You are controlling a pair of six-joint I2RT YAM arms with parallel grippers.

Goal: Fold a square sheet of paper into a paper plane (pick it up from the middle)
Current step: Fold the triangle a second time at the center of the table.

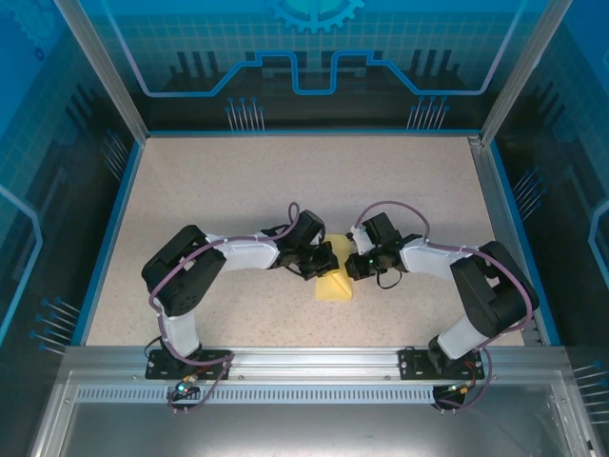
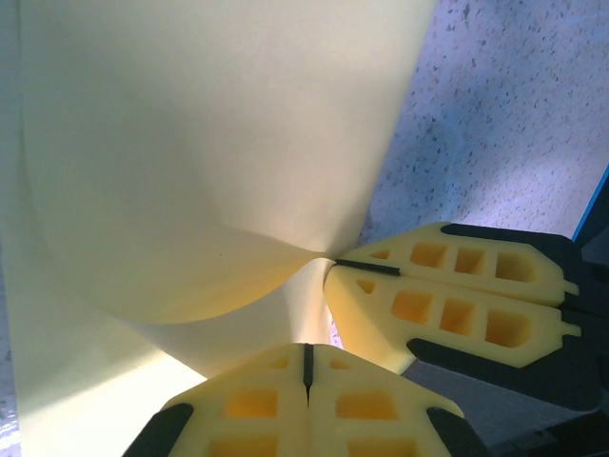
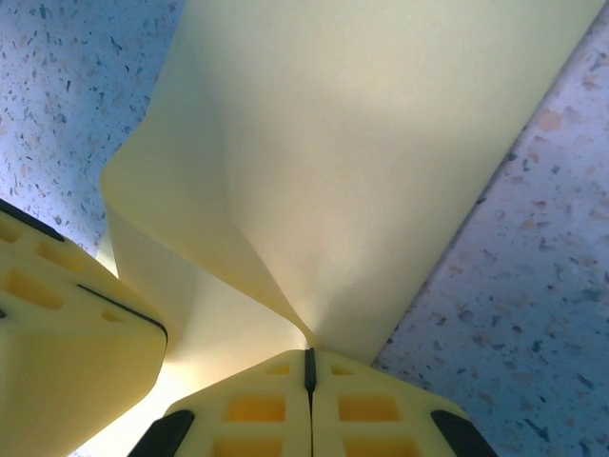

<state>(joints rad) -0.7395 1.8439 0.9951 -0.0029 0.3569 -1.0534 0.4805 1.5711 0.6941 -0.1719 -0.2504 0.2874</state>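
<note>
The square sheet of paper point(image 1: 333, 288) is pale yellow and hangs bent between my two grippers, its lower part resting on the speckled table point(image 1: 238, 190). My left gripper point(image 1: 326, 259) is shut, pinching the paper point(image 2: 209, 152) at its tip point(image 2: 307, 345). My right gripper point(image 1: 352, 265) is shut too, and the paper point(image 3: 362, 162) funnels into a crease at its tip point(image 3: 309, 352). The two grippers' tips almost touch. In the left wrist view the right gripper point(image 2: 335, 265) comes in from the right. In the right wrist view the left gripper point(image 3: 164, 331) sits at lower left.
A blue rim point(image 1: 114, 228) and see-through walls point(image 1: 314, 57) enclose the table on its left, right and far sides. A metal rail point(image 1: 314, 360) with both arm bases runs along the near edge. Both arms fold inward toward the middle.
</note>
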